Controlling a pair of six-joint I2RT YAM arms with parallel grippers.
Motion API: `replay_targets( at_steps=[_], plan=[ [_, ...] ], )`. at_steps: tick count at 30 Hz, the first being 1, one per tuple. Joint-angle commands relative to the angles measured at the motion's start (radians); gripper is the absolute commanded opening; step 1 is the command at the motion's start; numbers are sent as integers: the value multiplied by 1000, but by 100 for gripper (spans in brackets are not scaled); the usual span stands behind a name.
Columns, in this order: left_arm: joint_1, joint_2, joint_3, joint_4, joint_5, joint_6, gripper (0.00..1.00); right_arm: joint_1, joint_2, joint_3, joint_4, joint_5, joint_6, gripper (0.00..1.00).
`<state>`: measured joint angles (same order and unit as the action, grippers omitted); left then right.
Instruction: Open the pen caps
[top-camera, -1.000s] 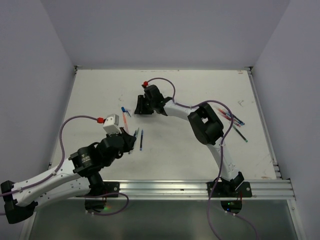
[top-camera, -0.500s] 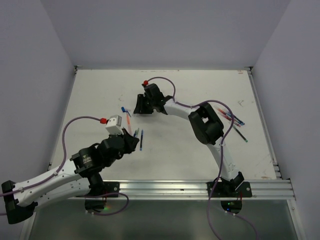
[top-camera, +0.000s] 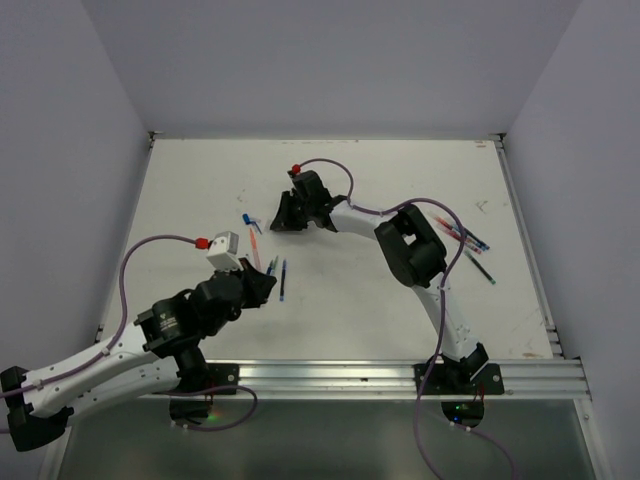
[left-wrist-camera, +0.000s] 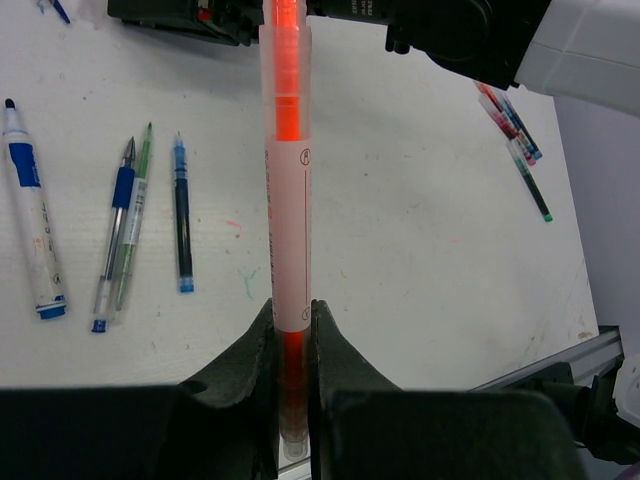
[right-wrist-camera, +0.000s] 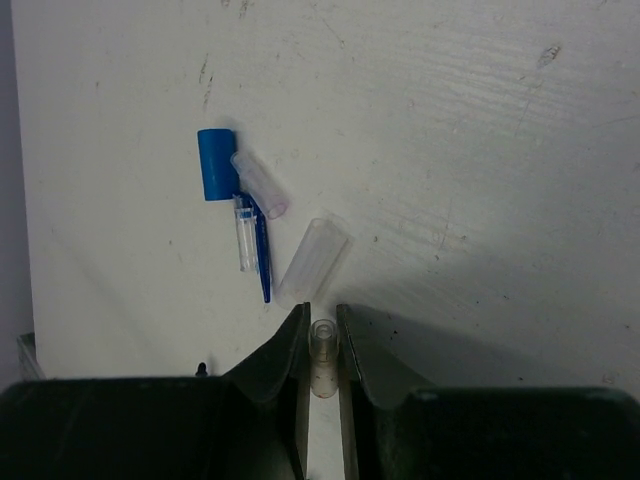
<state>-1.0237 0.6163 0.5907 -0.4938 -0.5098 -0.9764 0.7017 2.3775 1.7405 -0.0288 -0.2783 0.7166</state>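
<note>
The orange pen (left-wrist-camera: 287, 200) runs out past the top edge, so its far end goes unseen.

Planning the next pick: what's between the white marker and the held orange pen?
A blue pen, a green pen, a dark pen, in the left wrist view.

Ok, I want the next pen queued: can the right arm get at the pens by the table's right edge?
Probably not yet: the way over the table looks free, but the right gripper is shut on a clear cap, far from those pens.
</note>
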Motion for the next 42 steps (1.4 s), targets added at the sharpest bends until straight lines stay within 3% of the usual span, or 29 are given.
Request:
replay_targets(
  at_steps=[1,10,15,18,22,27,32,38,41,42],
  plan=[
    [-3,7,-15,35,2,2,0,-1,-17,-10,-20,25,-31,8],
    [-3,2,-32,46,4,-5,0,-1,-34,-18,-39,53,-42,35],
    [-3,10,-35,57,8,-5,0,1,-55,-39,-52,91,-51,37],
    [-3,14,-35,61,10,-2,0,-2,-6,40,-154,79,-72,37],
    [-3,19,-38,66,11,-2,0,-2,-76,-61,-33,93,-49,38],
    [-3,55,-52,109,46,2,0,-4,-106,-54,-79,146,-86,38],
    [-3,131,-83,195,82,16,0,-27,-297,-163,-137,232,-114,38],
    [-3,287,-72,296,111,41,0,-39,-582,-277,-272,398,-297,38],
    [-3,362,-71,359,128,57,0,-105,-688,-349,-335,413,-289,39],
    [-1,403,-65,383,132,65,0,-170,-716,-376,-342,400,-273,45]
  ],
)
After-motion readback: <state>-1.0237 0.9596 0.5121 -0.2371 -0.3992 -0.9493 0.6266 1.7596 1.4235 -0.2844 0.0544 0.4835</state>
